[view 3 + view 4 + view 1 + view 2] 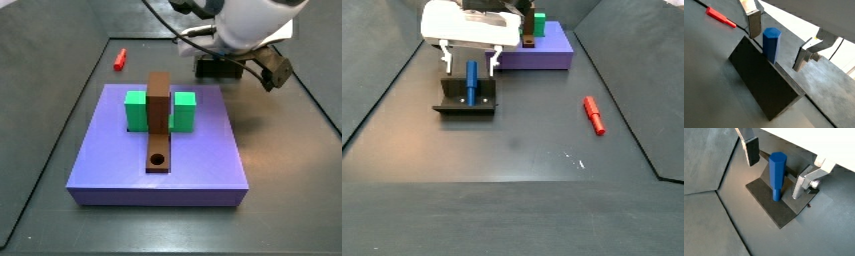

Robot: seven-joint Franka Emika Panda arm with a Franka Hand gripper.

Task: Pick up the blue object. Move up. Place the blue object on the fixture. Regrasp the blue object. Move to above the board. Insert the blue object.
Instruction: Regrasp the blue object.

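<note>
Wrist views: peg [776,175] stands upright on fixture [777,208], pincer [781,170] released, plates apart either side. Risk: uneven closing tips peg, regrasp crooked, insertion at board [160,160] jams.

gripper [470,61] over the floor's far-left part: white blocky body, dark markings on top | fingers [751,150]: flat silver plates, dark pads | arm [254,20]: glossy white rounded shell | black cables [181,22] looping off wrist
</note>
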